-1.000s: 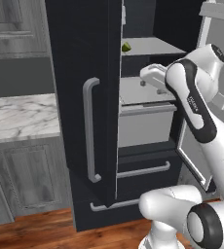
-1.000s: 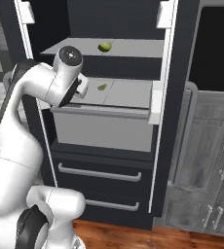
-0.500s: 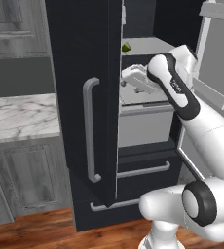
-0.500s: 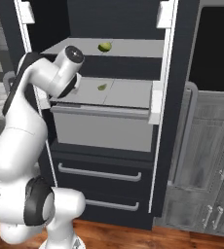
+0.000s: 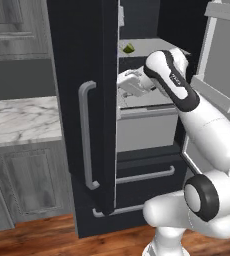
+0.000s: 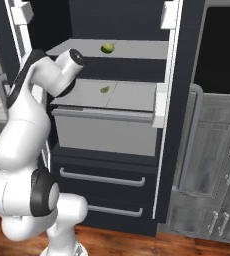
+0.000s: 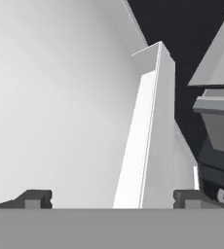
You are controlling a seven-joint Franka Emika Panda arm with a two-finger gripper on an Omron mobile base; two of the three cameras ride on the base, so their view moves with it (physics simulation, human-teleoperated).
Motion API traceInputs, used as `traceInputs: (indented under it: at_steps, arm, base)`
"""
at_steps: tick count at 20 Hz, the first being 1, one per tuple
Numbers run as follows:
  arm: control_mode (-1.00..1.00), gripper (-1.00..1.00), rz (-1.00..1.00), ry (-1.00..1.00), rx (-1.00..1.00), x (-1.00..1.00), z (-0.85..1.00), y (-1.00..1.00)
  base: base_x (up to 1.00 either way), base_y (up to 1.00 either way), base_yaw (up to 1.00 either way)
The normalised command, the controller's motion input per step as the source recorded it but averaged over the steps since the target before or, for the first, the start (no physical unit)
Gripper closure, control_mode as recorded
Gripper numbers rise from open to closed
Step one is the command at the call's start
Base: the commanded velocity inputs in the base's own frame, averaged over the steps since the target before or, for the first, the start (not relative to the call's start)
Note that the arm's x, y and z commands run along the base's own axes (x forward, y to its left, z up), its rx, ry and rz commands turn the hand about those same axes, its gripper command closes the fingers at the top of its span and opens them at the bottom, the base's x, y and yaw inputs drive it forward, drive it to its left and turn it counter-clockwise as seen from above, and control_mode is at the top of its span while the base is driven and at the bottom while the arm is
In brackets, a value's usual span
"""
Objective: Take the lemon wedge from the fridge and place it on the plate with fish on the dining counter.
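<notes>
Fridge [image 6: 182, 100]: door open, so its shelves can be reached
Lemon wedge [image 6: 105, 89]: lies alone on the middle shelf
Tool [image 7: 112, 199]: wide open, holding nothing, beside that shelf, pushing the left door further open

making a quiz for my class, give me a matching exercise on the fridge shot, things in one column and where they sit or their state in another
Things:
1. small round yellow-green fruit
2. tiny yellow-green lemon wedge
3. two-finger gripper with dark tips
4. long grey bar handle

Place or state:
A. open, holding nothing
B. on the open black fridge door
C. on the upper pale grey shelf
D. on the lower pale grey shelf, above the grey bin

Pairs: 1-C, 2-D, 3-A, 4-B
</notes>
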Motion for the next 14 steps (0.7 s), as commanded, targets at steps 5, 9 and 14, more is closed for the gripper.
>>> traceInputs:
  at_steps: [5,9,14]
  arm:
    - [-1.00,-1.00,0.20,0.00,0.00,0.01,-0.20,1.00]
    - [-1.00,-1.00,0.15,-0.01,0.02,0.16,-0.19,0.95]
    - [-1.00,-1.00,-0.07,0.00,0.06,-0.22,0.00,-0.12]
  base:
    - [0.00,0.00,0.00]
    - [0.00,0.00,0.00]
    - [0.00,0.00,0.00]
